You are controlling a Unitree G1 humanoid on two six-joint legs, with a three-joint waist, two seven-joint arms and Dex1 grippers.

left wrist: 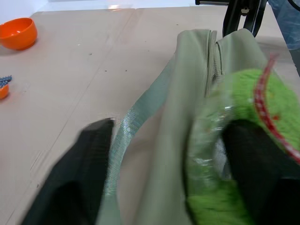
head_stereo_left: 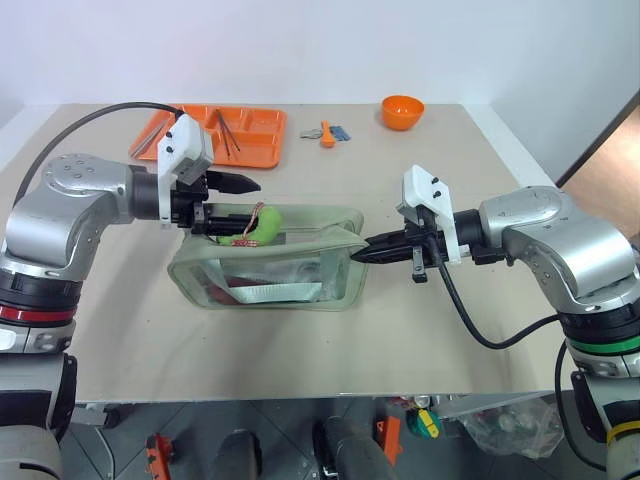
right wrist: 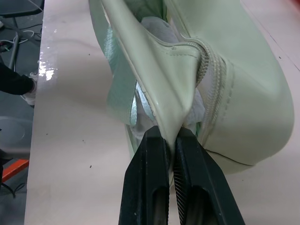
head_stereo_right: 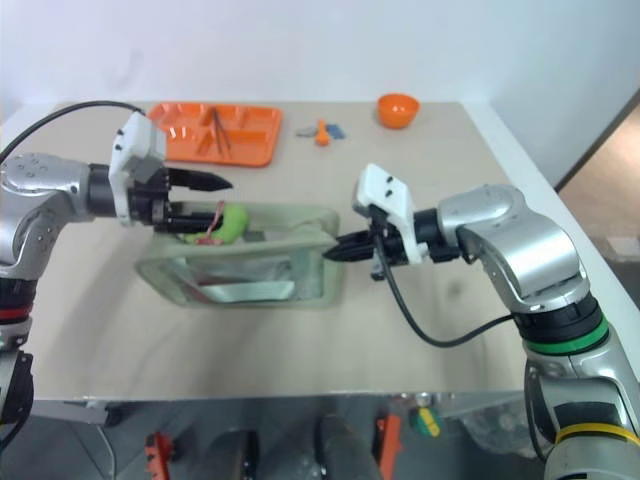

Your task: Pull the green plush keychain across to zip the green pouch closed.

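Two robot arms meet over a beige table [head_stereo_left: 300, 350] against a white wall. The green pouch [head_stereo_left: 290, 262] lies mid-table; the right gripper [head_stereo_left: 362, 251] is clamped on its end, and the left gripper [head_stereo_left: 240, 205], fingers apart, straddles the green plush keychain [head_stereo_left: 256, 228]. An orange tray [head_stereo_left: 255, 140] and orange bowl [head_stereo_left: 402, 110] sit at the far edge.

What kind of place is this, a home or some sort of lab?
Probably a robot test or lab space rather than a home: a plain beige table against a bare white wall, staged props like the orange tray and orange bowl, and loose gear on the floor underneath.
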